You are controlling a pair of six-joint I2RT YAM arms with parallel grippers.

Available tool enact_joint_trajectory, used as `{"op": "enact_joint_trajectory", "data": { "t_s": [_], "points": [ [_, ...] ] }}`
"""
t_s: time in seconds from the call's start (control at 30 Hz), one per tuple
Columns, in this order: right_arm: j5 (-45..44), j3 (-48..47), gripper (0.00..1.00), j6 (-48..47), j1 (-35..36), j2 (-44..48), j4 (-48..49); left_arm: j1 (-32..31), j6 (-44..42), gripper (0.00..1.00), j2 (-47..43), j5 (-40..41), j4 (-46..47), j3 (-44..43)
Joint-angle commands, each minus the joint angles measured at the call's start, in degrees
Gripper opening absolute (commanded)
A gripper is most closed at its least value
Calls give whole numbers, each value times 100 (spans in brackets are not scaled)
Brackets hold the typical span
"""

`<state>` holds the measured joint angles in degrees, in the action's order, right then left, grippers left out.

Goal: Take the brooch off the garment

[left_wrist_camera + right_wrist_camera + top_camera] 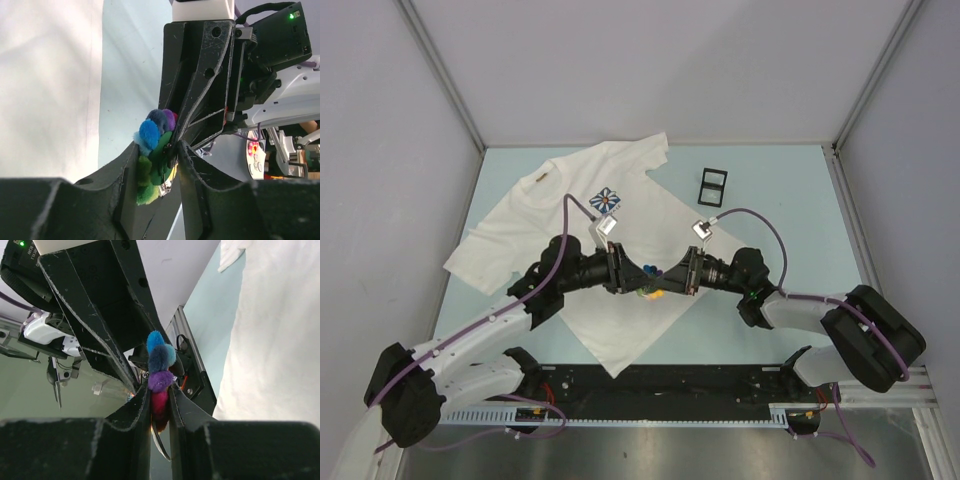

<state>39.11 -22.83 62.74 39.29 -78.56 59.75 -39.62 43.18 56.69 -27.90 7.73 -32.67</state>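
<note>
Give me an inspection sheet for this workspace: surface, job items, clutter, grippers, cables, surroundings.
Surface: pale blue table, partly covered by cloth.
Job's things: white T-shirt spread out and creased; pompom brooch held up between both grippers.
Clutter: small black frame beside the shirt.
Grippers: right gripper shut on the brooch; left gripper straddles it, grip unclear.
Cables: purple cables loop off both wrists.
Surroundings: grey walls on three sides.

in the top view the multicoloured pom-pom brooch point(655, 288) is small but can be made out, and both arms cover the middle of the white fabric t-shirt point(530, 230). the right claw point(160, 390) hides the brooch's lower half. whether the left claw point(157, 147) pinches it is unclear.
</note>
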Motion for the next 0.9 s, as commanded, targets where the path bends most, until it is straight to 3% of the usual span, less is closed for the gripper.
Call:
{"op": "enact_joint_trajectory", "data": {
  "t_s": [0.0, 0.3, 0.47, 0.73, 0.87],
  "points": [
    [-246, -556, 0, -7, 202, 113, 627, -328, 226, 43, -43, -796, 309, -56],
    [-343, -407, 0, -271, 53, 517, -305, 261, 121, 72, -1052, -770, 19, 23],
    [-413, -371, 0, -262, 26, 658, -560, 314, -187, 80, -1511, -278, -429, 128],
    [-440, -371, 0, -183, 26, 650, -473, 218, -389, 72, -1318, -216, -518, 112],
    [-492, -371, 0, -113, 35, 623, -403, -72, -609, 60, -1178, 205, -693, -64]
  ]
}}
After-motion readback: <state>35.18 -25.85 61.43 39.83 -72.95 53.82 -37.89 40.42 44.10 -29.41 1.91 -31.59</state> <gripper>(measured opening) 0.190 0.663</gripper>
